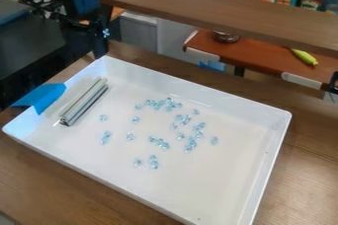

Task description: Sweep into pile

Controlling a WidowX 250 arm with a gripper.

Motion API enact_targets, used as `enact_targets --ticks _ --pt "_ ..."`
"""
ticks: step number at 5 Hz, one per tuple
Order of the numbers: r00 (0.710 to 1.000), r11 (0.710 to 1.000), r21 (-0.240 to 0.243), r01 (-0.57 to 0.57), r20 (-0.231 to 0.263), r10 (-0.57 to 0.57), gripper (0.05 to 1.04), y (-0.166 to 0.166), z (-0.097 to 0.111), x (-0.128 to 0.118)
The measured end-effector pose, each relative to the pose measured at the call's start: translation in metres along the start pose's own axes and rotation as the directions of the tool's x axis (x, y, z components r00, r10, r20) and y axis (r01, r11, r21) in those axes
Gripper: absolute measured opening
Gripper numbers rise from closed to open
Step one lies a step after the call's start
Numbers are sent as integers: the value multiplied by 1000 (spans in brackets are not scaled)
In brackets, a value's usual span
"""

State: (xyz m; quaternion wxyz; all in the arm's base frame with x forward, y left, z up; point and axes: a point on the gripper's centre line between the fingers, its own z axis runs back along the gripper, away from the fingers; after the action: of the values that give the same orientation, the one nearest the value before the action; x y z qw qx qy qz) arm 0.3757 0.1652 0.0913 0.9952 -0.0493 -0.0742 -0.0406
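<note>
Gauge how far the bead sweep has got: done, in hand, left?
Done: no single pile, the beads lie in loose clusters and singles. In hand: apparently nothing; the gripper is by the tray's corner, the metal bar lies inside. Left: probably the whole sweep.

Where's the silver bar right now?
In the camera view, the silver bar lies in the left part of the white tray, between the blue tape and the scattered pale-blue pieces.
</note>
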Motion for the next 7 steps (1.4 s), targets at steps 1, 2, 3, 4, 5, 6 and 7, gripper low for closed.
enact_targets --ticks 1,2,3,4,5,6,7 --pt "999 1000 -22 -16 -38 15 1001 0 -17 -5" --pt "997 998 1 -70 -37 70 1001 3 -24 -7" --pt "993 993 38 -112 -31 114 1001 8 -31 -10" --pt "986 983 93 -157 -38 161 1001 16 -43 -16" --pt "985 975 154 -158 -44 167 1001 19 -53 -21" --pt "985 968 195 -157 -44 168 1001 24 -62 -23" --pt "982 961 220 -169 -41 182 1001 29 -71 -25"
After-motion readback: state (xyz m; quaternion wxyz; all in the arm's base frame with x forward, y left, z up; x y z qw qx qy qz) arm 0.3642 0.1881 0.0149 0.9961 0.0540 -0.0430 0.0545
